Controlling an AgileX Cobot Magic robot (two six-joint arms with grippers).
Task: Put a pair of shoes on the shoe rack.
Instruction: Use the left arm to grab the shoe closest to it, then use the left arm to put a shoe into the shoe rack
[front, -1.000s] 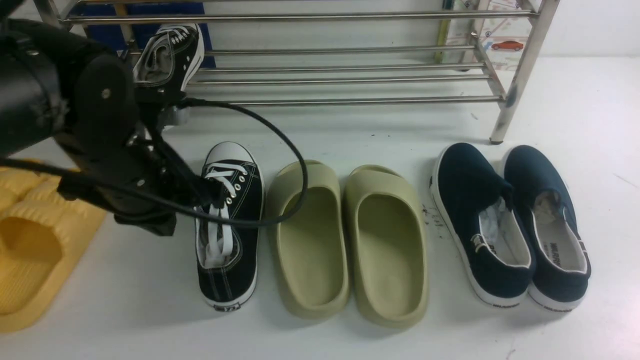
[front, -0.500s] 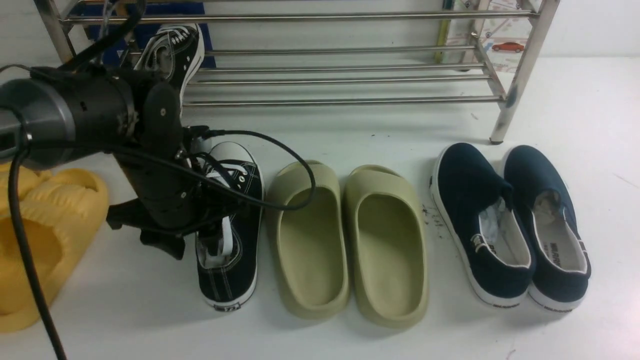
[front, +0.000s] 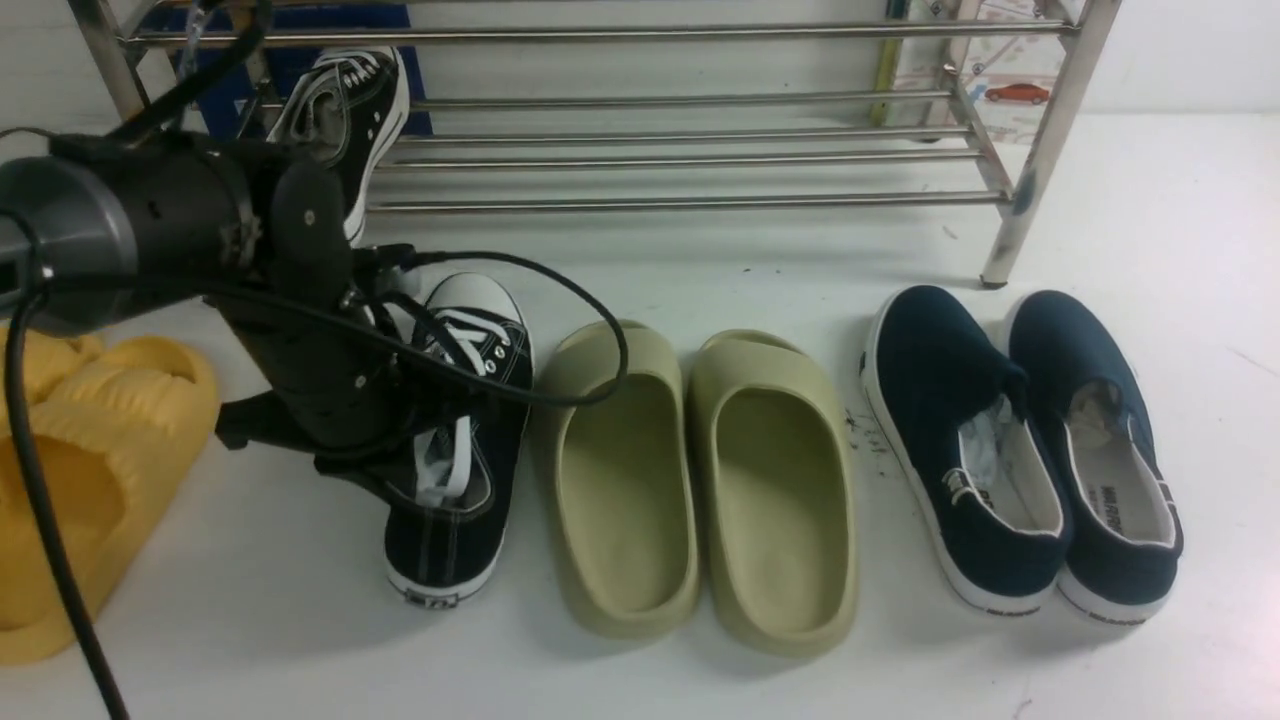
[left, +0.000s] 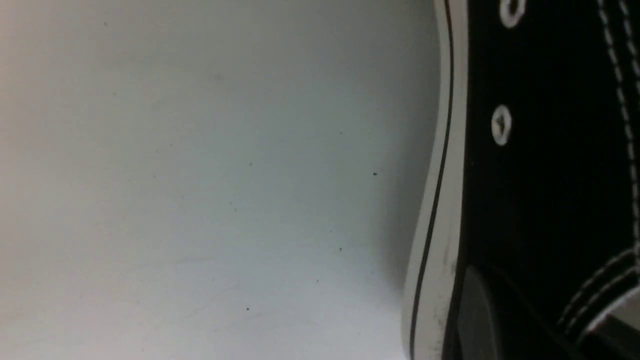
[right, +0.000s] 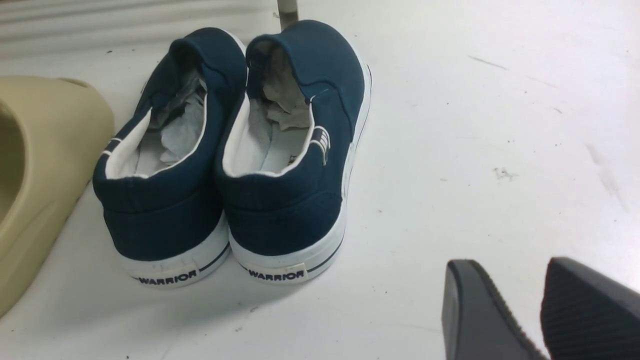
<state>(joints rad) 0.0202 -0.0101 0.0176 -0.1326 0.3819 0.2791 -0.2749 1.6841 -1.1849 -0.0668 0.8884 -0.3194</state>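
Sneaker one (front: 340, 115) already leans on the rack (front: 690, 157), at its left end, tilted on the bars. So half of the task is done, I judge.

Starting from the left, yellow slides (front: 100, 450) lie at the edge of the desk (front: 250, 610). Beside them my left arm (front: 170, 230) reaches down to sneaker two (front: 445, 550). The left jaws are pressed together, and as far as I can judge they pinch the canvas wall on the left side of this sneaker. In the left wrist view a dark pad (left: 475, 315) sits against the black canvas, just above the white sole.

This is the change: half a second ago sneaker two lay flat and straight on the desk. Now it is slightly turned and its toe points a little to the right. For me this means the grip has taken, and the lift toward the rack can begin. The hold is on soft cloth only, so the sneaker may swing.

To the right are the olive slides (front: 700, 500), then the navy shoes (front: 1020, 450), both untouched. The right jaws are a little spread over bare desk and hold nothing.
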